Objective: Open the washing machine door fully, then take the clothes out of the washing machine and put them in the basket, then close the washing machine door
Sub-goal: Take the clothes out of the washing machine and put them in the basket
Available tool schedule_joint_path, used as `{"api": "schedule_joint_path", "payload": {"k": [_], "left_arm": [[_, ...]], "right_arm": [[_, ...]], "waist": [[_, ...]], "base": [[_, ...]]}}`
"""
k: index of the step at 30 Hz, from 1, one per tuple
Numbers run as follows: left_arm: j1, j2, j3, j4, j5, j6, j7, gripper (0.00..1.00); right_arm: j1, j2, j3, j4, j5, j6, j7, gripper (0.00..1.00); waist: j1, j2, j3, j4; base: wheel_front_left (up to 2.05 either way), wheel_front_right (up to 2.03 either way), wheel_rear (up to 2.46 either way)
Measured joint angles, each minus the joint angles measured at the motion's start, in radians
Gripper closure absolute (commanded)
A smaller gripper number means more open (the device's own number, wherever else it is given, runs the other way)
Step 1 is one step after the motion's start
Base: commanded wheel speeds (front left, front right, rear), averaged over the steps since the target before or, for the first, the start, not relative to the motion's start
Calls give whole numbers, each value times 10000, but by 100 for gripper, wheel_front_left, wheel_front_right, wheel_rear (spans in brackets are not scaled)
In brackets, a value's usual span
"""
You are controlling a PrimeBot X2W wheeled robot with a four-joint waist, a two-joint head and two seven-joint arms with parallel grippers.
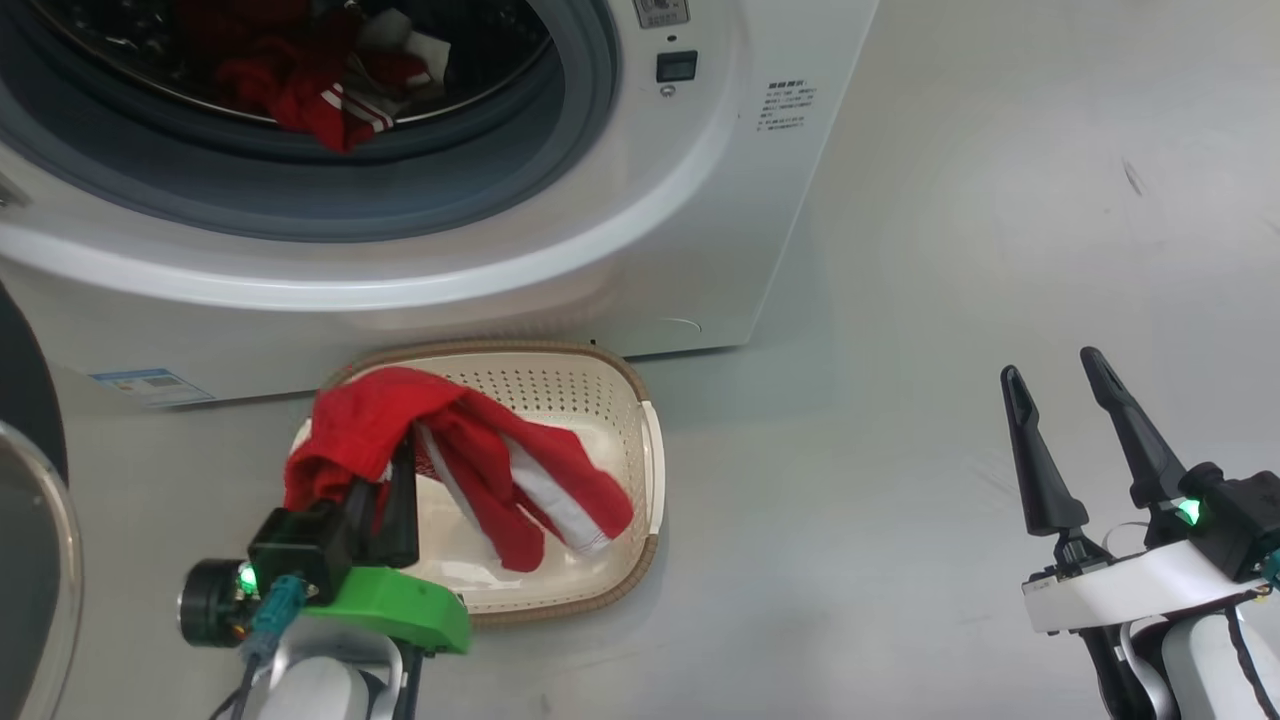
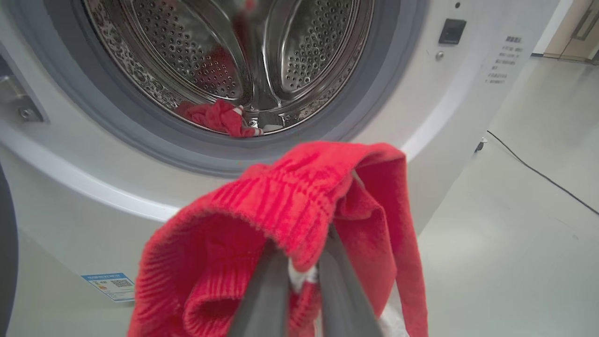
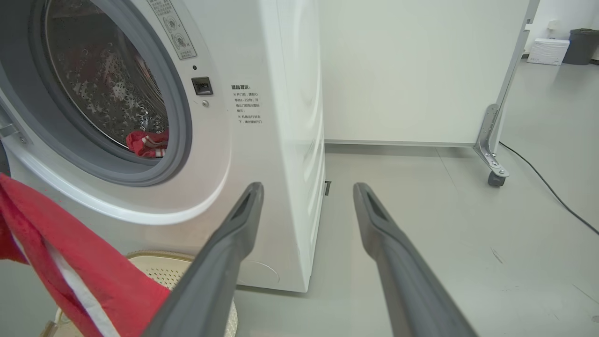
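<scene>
Since the left gripper (image 1: 390,480) has its two dark fingers pressed together on a fold of the red garment (image 1: 480,440), the coming move, as I judge it, is a release, and it turns on what lies under those jaws. The basket (image 1: 610,365) does: the pinched waistband end bunches over the fingers above the basket's left part. The white-striped length runs away to the right and down across the basket, with its free end hanging low over the basket floor. Whether that end touches the floor I cannot tell. Letting go here should drop the cloth inside the rim, though the bunched end sits close to the left edge and could catch there.

Beyond the basket, just behind it, stands the washing machine (image 1: 640,250), with more red clothes (image 1: 320,100) lying at the front lip of the steel drum. The washing machine door (image 1: 25,400) is swung open at the far left. The right gripper (image 1: 1050,362) hovers well apart on the right, fingers spread and holding nothing, so the left arm is plainly nearer both basket and drum.

Counted: one garment in the jaws, one red-and-white heap in the drum — how many pieces it holds I cannot tell — one basket, one door.
</scene>
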Motion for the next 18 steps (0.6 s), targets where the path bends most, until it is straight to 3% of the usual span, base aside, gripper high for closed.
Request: {"api": "schedule_joint_path", "payload": {"k": [6, 18], "left_arm": [[-190, 4, -293, 1356, -236, 0, 234, 100], [-2213, -8, -750, 3848, -690, 0, 1158, 100]], "right_arm": [[-221, -75, 13, -199, 98, 0, 0, 0], [-1019, -219, 146, -504, 366, 0, 0, 0]], "waist": [[0, 0, 545, -203], [0, 0, 1753, -598]], "base": [[0, 0, 0], [0, 0, 0]]}}
